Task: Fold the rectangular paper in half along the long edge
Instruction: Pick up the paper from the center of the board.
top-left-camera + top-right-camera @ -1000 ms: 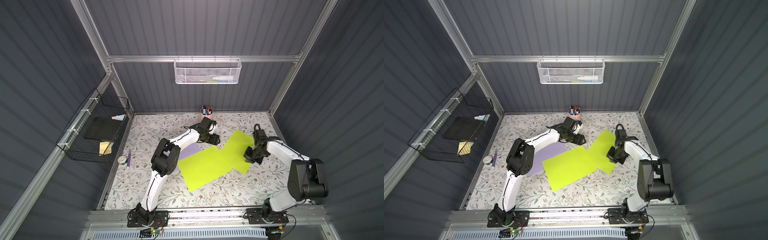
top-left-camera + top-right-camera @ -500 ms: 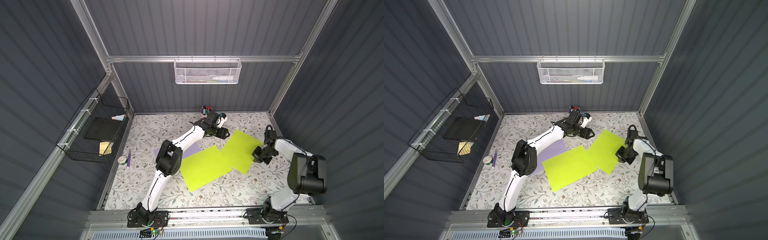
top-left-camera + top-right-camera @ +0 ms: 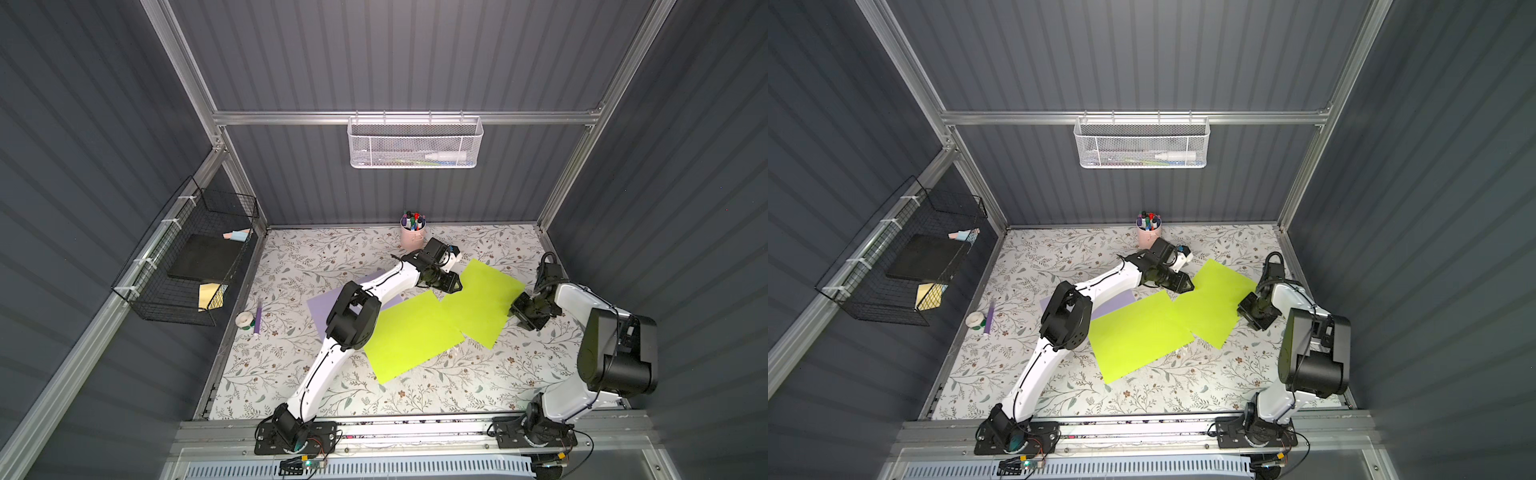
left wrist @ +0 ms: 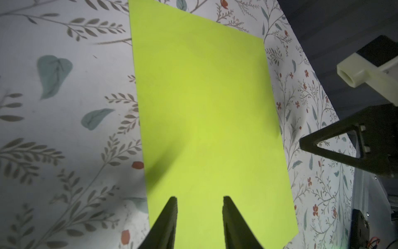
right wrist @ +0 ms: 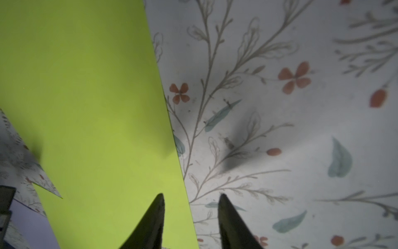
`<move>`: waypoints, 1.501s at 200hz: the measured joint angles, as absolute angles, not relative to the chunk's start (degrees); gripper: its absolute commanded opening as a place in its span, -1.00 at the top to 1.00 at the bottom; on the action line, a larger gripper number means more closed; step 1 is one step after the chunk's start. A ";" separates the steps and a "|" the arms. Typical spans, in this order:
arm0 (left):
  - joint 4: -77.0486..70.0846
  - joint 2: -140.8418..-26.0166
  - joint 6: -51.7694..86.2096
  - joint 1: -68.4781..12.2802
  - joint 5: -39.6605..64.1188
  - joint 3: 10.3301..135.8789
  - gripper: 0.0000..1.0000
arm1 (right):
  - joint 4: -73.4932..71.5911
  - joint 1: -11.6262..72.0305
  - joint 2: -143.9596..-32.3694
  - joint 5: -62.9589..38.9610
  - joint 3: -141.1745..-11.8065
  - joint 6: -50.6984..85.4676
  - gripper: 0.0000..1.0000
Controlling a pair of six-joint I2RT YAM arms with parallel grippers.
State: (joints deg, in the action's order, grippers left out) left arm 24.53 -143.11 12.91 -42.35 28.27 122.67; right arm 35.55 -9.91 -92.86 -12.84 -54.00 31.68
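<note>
Taking the back wall as twelve o'clock in both top views, the green sheet (image 3: 482,299) (image 3: 1212,297) lies flat on the table (image 3: 291,353), out toward two o'clock from the table's middle. It is turned so that its corners point roughly at twelve, three, six and nine.

The left gripper (image 3: 455,286) (image 3: 1187,286) sits at the sheet's nine o'clock corner. In the left wrist view the left gripper (image 4: 199,197) has its jaws a modest way apart above the sheet (image 4: 204,107), which shows flat through the gap; nothing is held.

The right gripper (image 3: 515,311) (image 3: 1245,309) is at the sheet's three o'clock side, right at the edge. In the right wrist view the right gripper (image 5: 191,195) straddles that edge, one finger over the green (image 5: 86,107) and the other over bare table (image 5: 280,129). Its jaws are also moderately apart and grip nothing. Whether the fingers touch the paper I cannot tell.

A second green sheet (image 3: 411,336) (image 3: 1138,332) lies at eight o'clock from the first and meets it along one edge; which one lies on top I cannot tell. A purple sheet (image 3: 324,303) (image 3: 1054,303) lies at ten o'clock from that one, partly under the left arm.

A pink cup (image 3: 412,237) of pens stands at twelve o'clock by the back wall. A tape roll (image 3: 244,319) and a purple pen (image 3: 257,318) lie at the table's nine o'clock edge. A white mesh basket (image 3: 413,143) hangs on the back wall and a black wire basket (image 3: 187,257) on the nine o'clock wall.
</note>
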 measured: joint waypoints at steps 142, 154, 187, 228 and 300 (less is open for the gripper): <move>20.51 -144.90 15.03 -42.94 27.05 117.93 0.89 | 21.02 -9.47 -96.49 -22.92 -51.40 32.38 -0.22; 19.51 -144.53 15.03 -42.92 27.07 116.97 0.89 | 20.36 -8.82 -97.17 -23.16 -52.12 32.40 -0.22; 18.85 -144.33 15.03 -42.92 27.11 116.49 0.89 | 20.03 -5.91 -98.41 -23.90 -53.67 32.60 -0.24; 18.76 -144.33 15.03 -42.92 27.11 116.49 0.90 | 20.03 -1.54 -99.92 -27.11 -55.22 33.04 -0.24; 17.80 -143.98 15.03 -42.92 27.11 115.57 0.90 | 15.22 -0.12 -101.01 -33.17 -61.65 34.79 -0.26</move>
State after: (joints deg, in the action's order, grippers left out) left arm 17.80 -143.98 15.03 -42.92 27.11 115.57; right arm 15.22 -0.12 -101.01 -33.17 -61.65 34.79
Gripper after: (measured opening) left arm 0.054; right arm 0.631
